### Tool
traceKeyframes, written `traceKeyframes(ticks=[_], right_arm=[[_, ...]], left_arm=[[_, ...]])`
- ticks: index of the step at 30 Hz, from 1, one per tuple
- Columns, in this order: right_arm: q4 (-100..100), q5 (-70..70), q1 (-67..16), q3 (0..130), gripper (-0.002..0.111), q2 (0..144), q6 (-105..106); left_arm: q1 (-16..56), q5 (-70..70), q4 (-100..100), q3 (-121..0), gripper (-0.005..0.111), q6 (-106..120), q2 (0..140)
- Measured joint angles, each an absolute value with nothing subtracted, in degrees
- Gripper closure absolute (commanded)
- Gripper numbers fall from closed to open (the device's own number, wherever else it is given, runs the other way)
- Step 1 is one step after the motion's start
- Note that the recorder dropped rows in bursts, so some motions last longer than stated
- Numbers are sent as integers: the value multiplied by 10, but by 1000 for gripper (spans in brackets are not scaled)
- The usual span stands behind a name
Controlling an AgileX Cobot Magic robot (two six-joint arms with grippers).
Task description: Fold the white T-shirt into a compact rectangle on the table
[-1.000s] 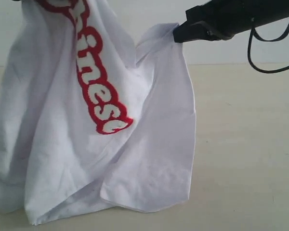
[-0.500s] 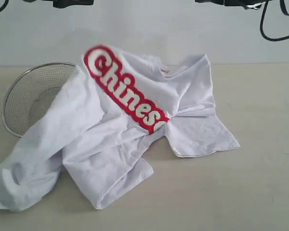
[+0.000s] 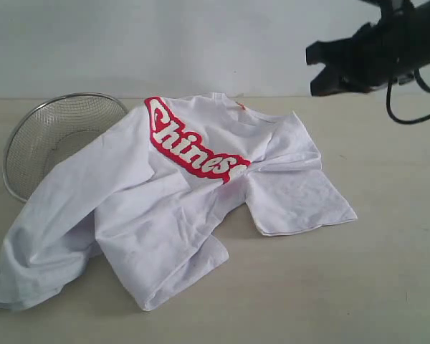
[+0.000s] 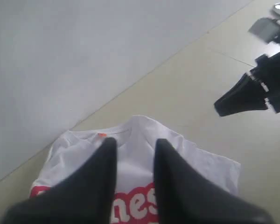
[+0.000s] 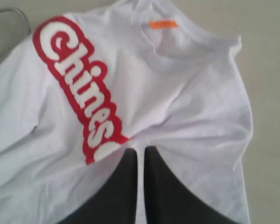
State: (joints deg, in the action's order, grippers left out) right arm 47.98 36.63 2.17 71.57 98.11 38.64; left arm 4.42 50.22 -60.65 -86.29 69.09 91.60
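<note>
Between the left gripper (image 4: pixel 135 145) fingers: nothing. They stand a little apart, empty, in the air. Through the gap, well below the tips, we see the collar end of the white T-shirt (image 3: pixel 172 215).

The right gripper (image 5: pixel 141 152) has its fingers pressed almost together with only a sliver between them, and it grips nothing. It also hangs clear of the cloth. Straight under its tips we see the tail of the red lettering band (image 5: pixel 79 88) and a bunched crease. The orange neck tag (image 5: pixel 163 23) sits further out past the tips.

Outward from both grippers, the shirt lies on the table (image 3: pixel 373 287) front side up, rumpled and skewed. One sleeve is splayed out on the right gripper's side and the lower hem is doubled over. On the far side from the right fingers, the cloth overlaps the rim of the wire-mesh basket (image 3: pixel 50 136). We can't tell whether it rests on the rim or only lies in front of it.

Our read:
- No fold is in yet, and the shirt isn't even flat.
- Both grippers sit free over the collar end, which suits a shoulder pick for spreading.
- The left one is part open, so it looks closer to a pinch. The right one has to open first.
- Risk: cloth snagging on the basket rim during a pull.
</note>
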Motion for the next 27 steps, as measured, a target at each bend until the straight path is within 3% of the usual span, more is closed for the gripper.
traceKeyframes(ticks=[13,27], right_arm=[[489,306,-51,577,108,982,379],[518,260,-57,563,108,1068,364]], left_arm=[[45,621,-605,-863,102,644,830],[45,697,-604,-832,102,616,728]])
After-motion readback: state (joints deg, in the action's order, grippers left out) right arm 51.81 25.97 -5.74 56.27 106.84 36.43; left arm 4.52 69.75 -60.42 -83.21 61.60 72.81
